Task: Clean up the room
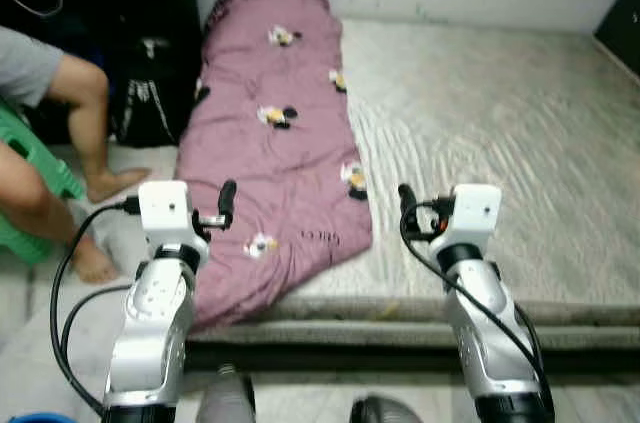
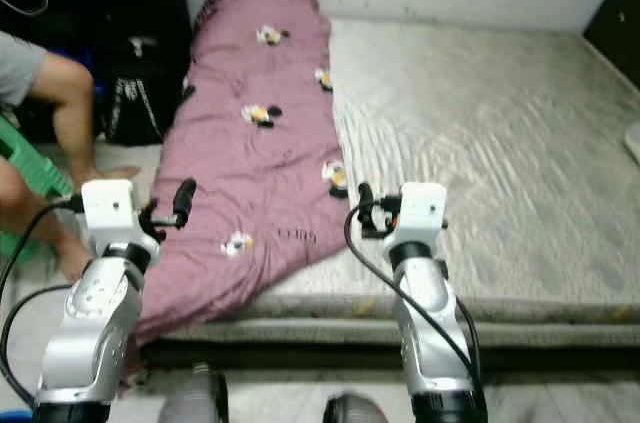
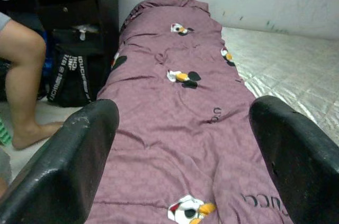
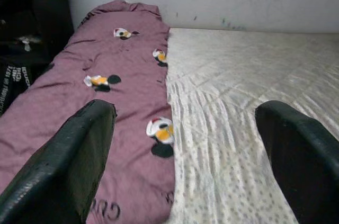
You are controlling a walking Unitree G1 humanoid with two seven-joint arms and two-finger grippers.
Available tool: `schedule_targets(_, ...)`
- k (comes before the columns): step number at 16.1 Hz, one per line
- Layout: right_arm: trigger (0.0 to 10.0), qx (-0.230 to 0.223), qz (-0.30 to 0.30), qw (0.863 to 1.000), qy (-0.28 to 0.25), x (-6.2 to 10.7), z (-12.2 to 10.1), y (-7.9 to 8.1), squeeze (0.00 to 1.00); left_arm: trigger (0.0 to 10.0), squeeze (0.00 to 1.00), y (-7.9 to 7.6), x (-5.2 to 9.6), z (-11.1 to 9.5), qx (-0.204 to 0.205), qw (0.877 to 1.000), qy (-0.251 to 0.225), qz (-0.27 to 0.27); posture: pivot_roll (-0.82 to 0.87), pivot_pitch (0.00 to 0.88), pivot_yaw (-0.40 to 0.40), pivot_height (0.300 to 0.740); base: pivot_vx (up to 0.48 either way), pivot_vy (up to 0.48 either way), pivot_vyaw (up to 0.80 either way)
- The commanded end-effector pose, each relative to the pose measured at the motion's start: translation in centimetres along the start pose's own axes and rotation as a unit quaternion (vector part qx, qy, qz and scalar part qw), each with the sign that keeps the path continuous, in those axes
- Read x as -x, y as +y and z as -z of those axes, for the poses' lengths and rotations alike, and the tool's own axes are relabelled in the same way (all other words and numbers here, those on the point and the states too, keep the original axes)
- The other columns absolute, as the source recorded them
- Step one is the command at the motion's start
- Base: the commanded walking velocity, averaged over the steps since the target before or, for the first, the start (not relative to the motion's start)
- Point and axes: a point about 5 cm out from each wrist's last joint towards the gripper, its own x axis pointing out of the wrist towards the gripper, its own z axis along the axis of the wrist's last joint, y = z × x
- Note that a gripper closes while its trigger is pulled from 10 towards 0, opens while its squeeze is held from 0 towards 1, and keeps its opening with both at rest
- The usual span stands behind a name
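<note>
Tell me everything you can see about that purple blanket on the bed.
The purple blanket looks like soft quilted fabric, mauve, dotted with small cartoon prints in white, orange and black, with dark lettering near its front end. It lies folded in a long strip along the left side of the pale mattress, bunched against the wall at the far end. Its near left corner droops over the mattress edge toward the floor.

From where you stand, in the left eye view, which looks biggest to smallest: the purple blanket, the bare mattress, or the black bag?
1. Bare mattress
2. Purple blanket
3. Black bag, though it is partly in shadow
</note>
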Motion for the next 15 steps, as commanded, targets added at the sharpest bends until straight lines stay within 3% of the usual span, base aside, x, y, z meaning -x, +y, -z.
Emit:
schedule_targets(1, 10.0, -0.001, 0.002, 1.0, -0.006, -0.06, -0.51, -0.26, 0.0, 10.0, 0.0, 0.06, -0.12, -0.05, -0.001, 1.0, 0.002, -0.002, -0.01, 0.038, -0.066, 0.621, 0.0, 0.0, 0.0)
schedule_targets(13, 10.0, 0.016, -0.025, 1.0, -0.009, -0.79, -0.82, 0.06, 0.0, 10.0, 0.0, -0.67, -0.77, -0.67, 0.012, 0.999, -0.01, 0.028, -0.01, 0.038, -0.079, 0.621, 0.0, 0.0, 0.0)
schedule_targets(15, 10.0, 0.014, -0.032, 0.999, -0.009, -0.74, -0.8, 0.4, 0.0, 10.0, 0.0, -0.66, -0.86, -0.73, 0.012, 0.999, -0.01, 0.028, -0.01, 0.038, -0.078, 0.621, 0.0, 0.0, 0.46)
